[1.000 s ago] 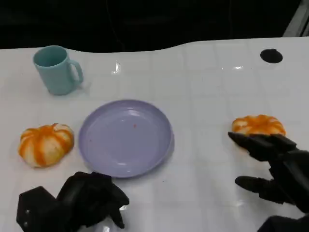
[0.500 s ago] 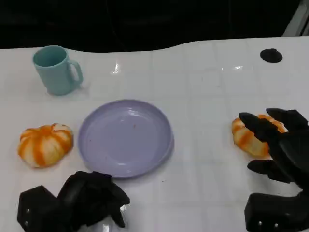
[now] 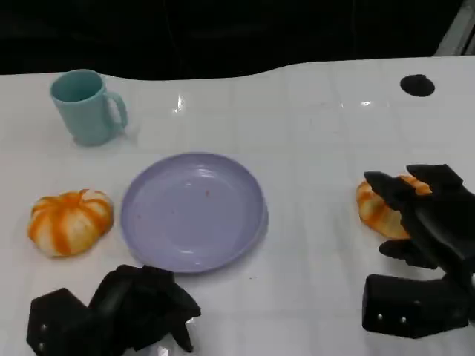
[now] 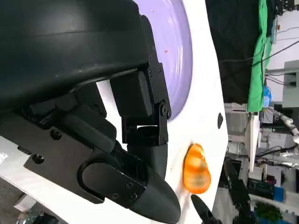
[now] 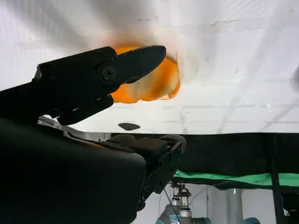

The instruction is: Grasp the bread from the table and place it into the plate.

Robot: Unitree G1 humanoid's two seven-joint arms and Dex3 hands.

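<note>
Head view: round orange-striped bread (image 3: 377, 208).

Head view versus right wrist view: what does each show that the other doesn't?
Head view alone: a teal mug, the purple plate, a second orange bread to the plate's left and the left robot hand with fingers curled. Right wrist view alone: green cloth past the table edge. Both: the right robot hand spread over the right-side bread on the white table.
</note>
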